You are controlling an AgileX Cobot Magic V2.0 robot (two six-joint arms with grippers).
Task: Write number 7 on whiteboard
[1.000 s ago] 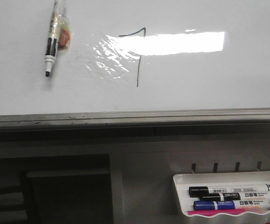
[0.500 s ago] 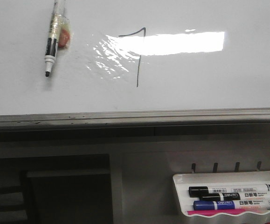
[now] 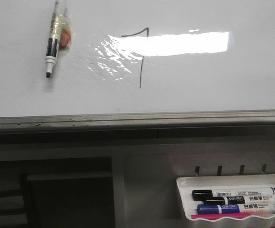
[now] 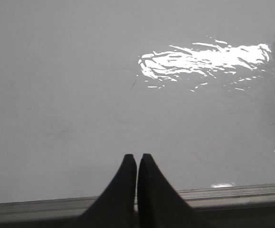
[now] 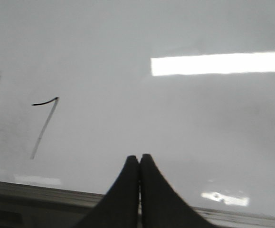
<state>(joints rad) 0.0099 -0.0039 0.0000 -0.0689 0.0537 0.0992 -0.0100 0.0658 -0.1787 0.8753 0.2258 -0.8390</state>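
nothing has shifted over the last second: the number 7 point(image 3: 139, 57) reads the same on the whiteboard point(image 3: 213, 85), a short wavy top stroke joined to a long downstroke, sitting in the upper middle of the board with its top bar running into the bright glare. the marker point(image 3: 54, 40) hangs where it was near the board's upper left edge, tip down and clear of the digit, with some tape or a small orange piece on its barrel. i judge the writing done, with only a retreat left.

my left gripper point(image 4: 137, 164) has its fingers pressed together on nothing, low by the board's grey bottom edge. my right gripper point(image 5: 139, 164) is the same, tips together and empty, also near the bottom edge, with the 7 off to one side in its view.

below the board's lower right corner, the small white tray point(image 3: 182, 190) holds spare markers point(image 3: 237, 202), untouched. since the stroke looks complete, i see no reason to touch the board again; a brush against the wet ink could smear it.
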